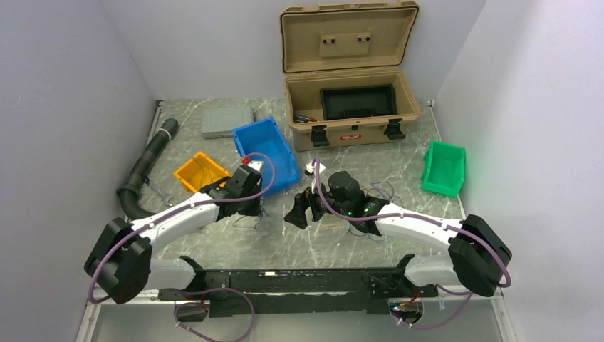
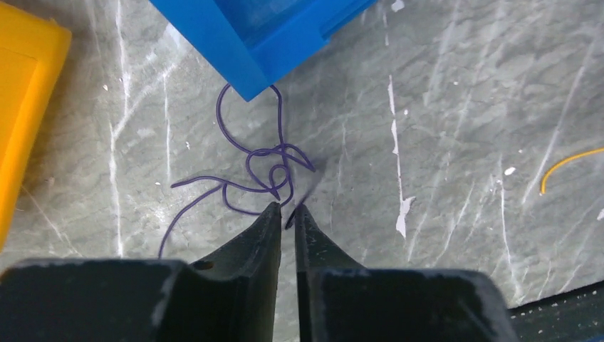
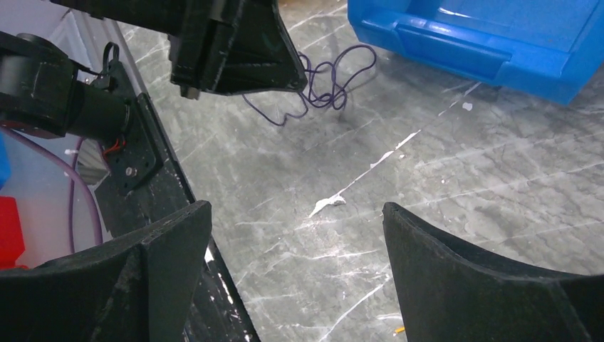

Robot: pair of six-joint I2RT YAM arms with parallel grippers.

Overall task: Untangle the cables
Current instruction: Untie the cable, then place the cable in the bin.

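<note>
Left gripper (image 2: 286,208), jaws a slit apart, noses the probably limp, featherlight purple cable tangle (image 2: 273,171) mid-frame, hold unclear; I'd pinch its free lower-left end; right gripper (image 3: 295,210) gapes empty.

The purple wire (image 2: 274,167) is running behind the left gripper (image 2: 286,210), whose tips are hiding whether it is pinched. The right edge is cutting off a yellow wire (image 2: 570,162), and the top edge is cropping the blue bin (image 2: 249,35). Overhead, strands (image 1: 384,189) beside the right arm (image 1: 420,224) are showing too thin for colour.
</note>
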